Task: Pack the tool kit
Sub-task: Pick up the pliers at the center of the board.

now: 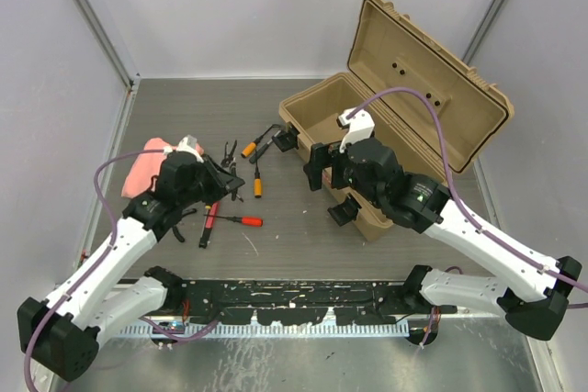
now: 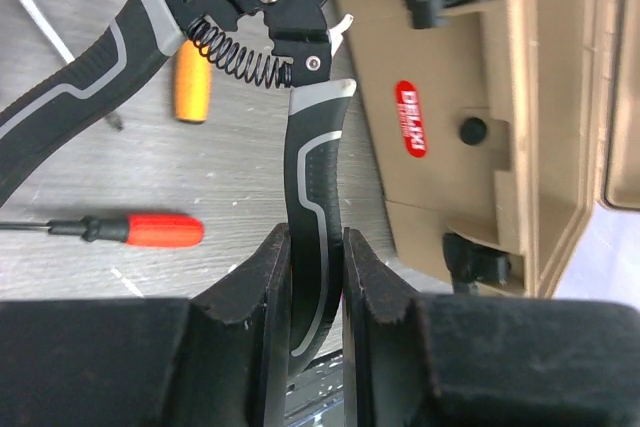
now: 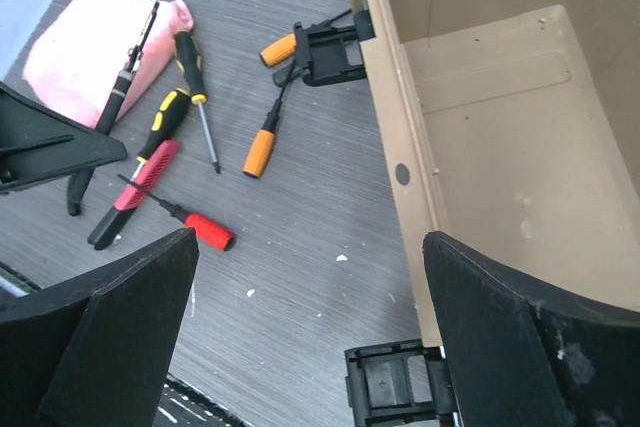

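Note:
The tan tool case stands open at the right, lid up, its inside bare. My left gripper is shut on one black-and-grey handle of the pliers, which are lifted above the table with their head pointing away. The red label on the case front shows beyond them. My right gripper hangs wide open and empty by the case's front wall, one finger over the rim. Orange-handled screwdrivers and a red-handled screwdriver lie on the table.
A pink folded cloth lies at the far left. A yellow-and-black screwdriver and a red-handled tool lie beside it. Black latches stick out from the case front.

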